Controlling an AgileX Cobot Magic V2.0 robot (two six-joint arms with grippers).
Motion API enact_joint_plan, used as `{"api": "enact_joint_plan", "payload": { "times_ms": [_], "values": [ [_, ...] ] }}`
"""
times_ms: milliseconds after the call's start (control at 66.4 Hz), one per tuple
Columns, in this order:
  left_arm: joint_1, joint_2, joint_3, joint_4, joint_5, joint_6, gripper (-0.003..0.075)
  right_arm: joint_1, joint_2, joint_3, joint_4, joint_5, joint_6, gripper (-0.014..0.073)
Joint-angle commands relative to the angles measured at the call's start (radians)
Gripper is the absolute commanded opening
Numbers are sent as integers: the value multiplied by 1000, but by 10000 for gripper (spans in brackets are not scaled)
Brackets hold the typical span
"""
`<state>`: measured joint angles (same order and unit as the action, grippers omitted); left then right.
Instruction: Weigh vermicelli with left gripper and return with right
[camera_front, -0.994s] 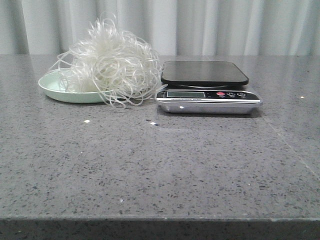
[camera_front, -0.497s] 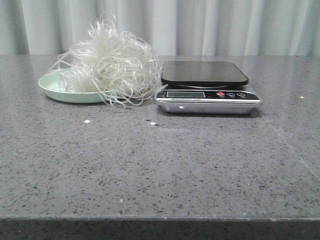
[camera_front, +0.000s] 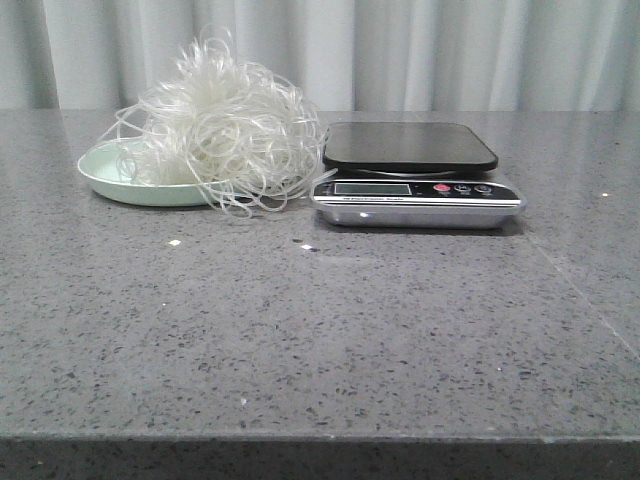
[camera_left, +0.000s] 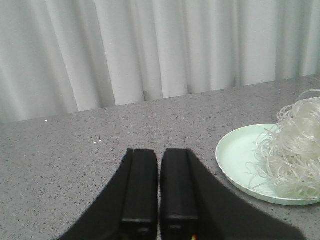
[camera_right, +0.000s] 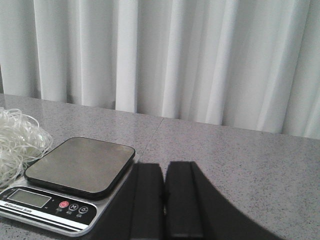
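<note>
The vermicelli (camera_front: 225, 135) is a fluffy mound of whitish translucent strands on a pale-green plate (camera_front: 108, 175) at the table's back left, spilling over the plate's right rim toward the scale. It also shows in the left wrist view (camera_left: 295, 145) and at the edge of the right wrist view (camera_right: 15, 142). The scale (camera_front: 410, 147) with a black platform stands right of it, bare; it also shows in the right wrist view (camera_right: 80, 165). My left gripper (camera_left: 159, 152) is shut and empty, left of the plate (camera_left: 235, 160). My right gripper (camera_right: 164, 165) is shut and empty, beside the scale. Neither gripper shows in the front view.
The grey speckled table (camera_front: 320, 340) runs to a front edge near the bottom of the front view. White curtains (camera_front: 450, 50) hang behind it. The scale's display and buttons (camera_front: 415, 189) face the front.
</note>
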<state>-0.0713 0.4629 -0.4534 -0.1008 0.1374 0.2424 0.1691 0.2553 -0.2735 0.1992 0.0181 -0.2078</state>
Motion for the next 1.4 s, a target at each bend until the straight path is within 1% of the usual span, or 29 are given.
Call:
{"api": "enact_joint_plan", "payload": {
  "times_ms": [0, 361, 482, 557, 663, 723, 949, 1114, 1175, 1386],
  "values": [
    [3, 3, -30, -9, -85, -5, 136, -4, 6, -26, -5, -74, 2, 152],
    [3, 3, -25, -9, -87, -5, 136, -4, 6, -26, -5, -75, 2, 150],
    [3, -39, -4, 0, -89, -5, 136, -4, 6, -26, -5, -73, 2, 150],
    [3, -86, 25, 0, -96, -23, 136, -4, 6, -26, -5, -73, 2, 150],
    [3, -182, 98, 93, -98, -105, 136, -4, 6, -26, -5, -73, 2, 150],
    [3, -232, 148, 114, -98, -149, 136, -4, 6, -26, -5, -73, 2, 150],
    [3, -417, 346, 130, -98, -165, 136, -4, 6, -26, -5, -73, 2, 150],
    [3, -489, 464, 101, -111, -165, 136, -4, 6, -26, -5, -73, 2, 150],
    [3, -489, 462, 84, -66, -165, 136, -4, 6, -26, -5, -73, 2, 150],
    [3, -489, 462, 84, -62, -165, 136, -4, 6, -26, -5, -73, 2, 150]
  ]
}}
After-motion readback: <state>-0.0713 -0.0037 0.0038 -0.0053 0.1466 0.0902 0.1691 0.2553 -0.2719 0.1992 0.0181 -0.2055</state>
